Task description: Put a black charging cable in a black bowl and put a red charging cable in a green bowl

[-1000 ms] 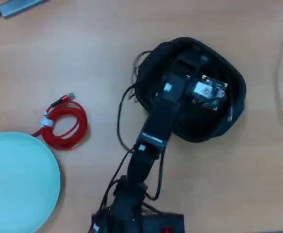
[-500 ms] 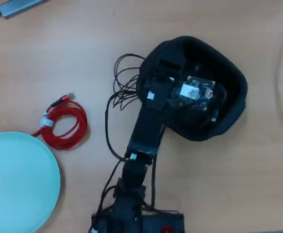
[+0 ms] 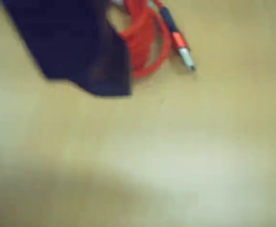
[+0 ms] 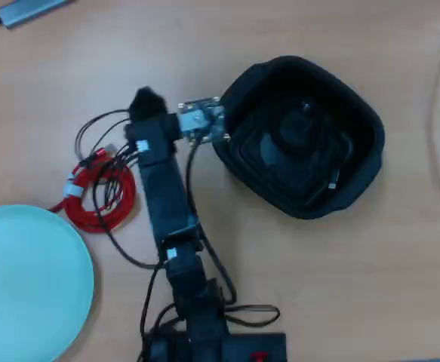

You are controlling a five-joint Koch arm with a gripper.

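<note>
Overhead, one red charging cable, one green bowl, one black bowl; the gripper was empty, whether open or closed unreadable.

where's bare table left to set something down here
Bare wood lies right of and below the black bowl, and along the top between it and the grey device. Crowded: around the red charging cable, under the arm, beside the green bowl.

red cable; mint-green bowl; black bowl
</note>
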